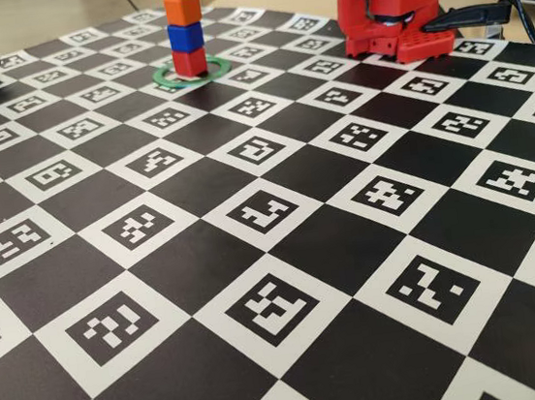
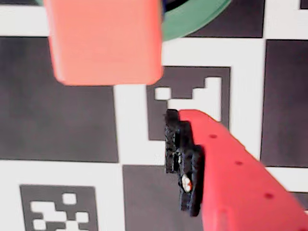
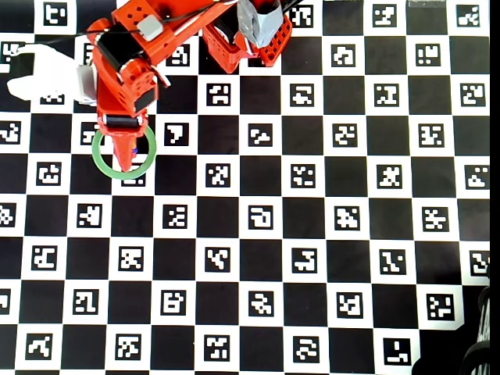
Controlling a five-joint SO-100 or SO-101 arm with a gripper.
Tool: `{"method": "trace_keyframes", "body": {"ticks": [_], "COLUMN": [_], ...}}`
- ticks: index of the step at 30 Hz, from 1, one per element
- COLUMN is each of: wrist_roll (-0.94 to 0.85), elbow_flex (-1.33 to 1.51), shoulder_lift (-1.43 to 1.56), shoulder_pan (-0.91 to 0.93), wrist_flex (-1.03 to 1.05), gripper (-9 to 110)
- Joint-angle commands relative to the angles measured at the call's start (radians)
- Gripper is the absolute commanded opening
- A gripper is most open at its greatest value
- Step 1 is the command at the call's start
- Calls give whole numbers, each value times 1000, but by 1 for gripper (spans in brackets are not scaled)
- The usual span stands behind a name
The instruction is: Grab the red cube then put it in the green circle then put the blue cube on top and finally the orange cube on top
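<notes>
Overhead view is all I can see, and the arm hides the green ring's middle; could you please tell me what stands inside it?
Observer: The fixed view shows a red cube inside the green ring, a blue cube on it and an orange cube on top.
Operator: Thank you. Is the gripper holding the top one?
Observer: No; in the fixed view the stack stands free, with nothing touching it.
Operator: And the wrist view?
Observer: It shows one finger apart from the orange cube; the other finger is out of frame.
</notes>
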Motion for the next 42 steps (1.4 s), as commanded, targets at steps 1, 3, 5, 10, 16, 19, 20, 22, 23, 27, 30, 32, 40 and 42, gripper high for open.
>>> {"method": "trace_keyframes", "body": {"ticks": [1, 3, 5, 10, 16, 19, 20, 22, 23, 27, 30, 32, 40, 42], "wrist_roll": [72, 117, 156, 245, 325, 379, 391, 399, 400, 348, 242, 172, -75, -100], "elbow_flex": [-100, -100, -94, -32, 201, 322, 357, 428, 460, 569, 650, 701, 891, 933], "shoulder_lift": [100, 118, 133, 190, 354, 442, 468, 523, 548, 635, 695, 733, 877, 908], "shoulder_pan": [-51, -83, -117, -212, -362, -419, -433, -462, -472, -517, -551, -574, -658, -664], "wrist_flex": [2, -2, -3, -46, -175, -264, -293, -345, -368, -428, -453, -457, -512, -534], "gripper": [42, 40, 38, 31, 23, 18, 17, 13, 8, -1, -4, -6, -6, -6]}}
